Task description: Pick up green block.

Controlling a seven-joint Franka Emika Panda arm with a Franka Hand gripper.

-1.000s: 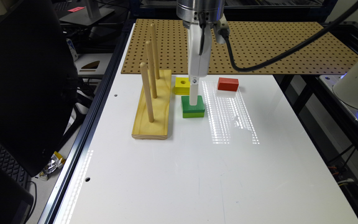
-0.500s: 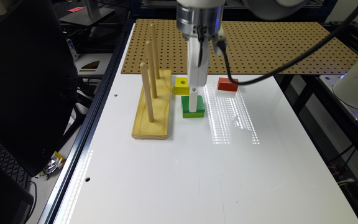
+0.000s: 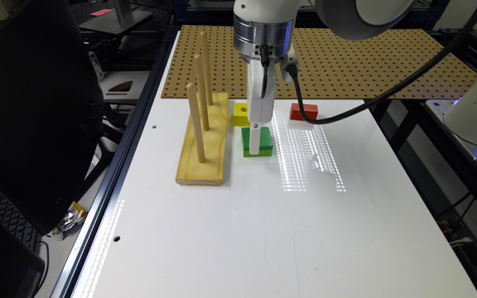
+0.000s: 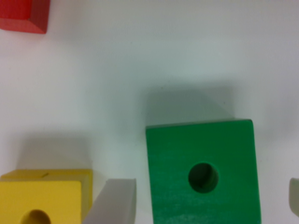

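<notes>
Since the earlier frames, the pincer has come lower and now sits down around the green block, while the block, the yellow block and the red block lie where they were. Wrist view: the two fingers stand spread, one on each side of the green block, with a clear gap between pad and wood; nothing is gripped yet. The block rests flat on a lighter green block, beside the peg stand and just in front of the yellow block. Risk: the finger on the yellow block's side passes close to that block, so a small sideways drift could nudge it. An off-centre closure could likewise twist or push the green block instead of clamping it.
</notes>
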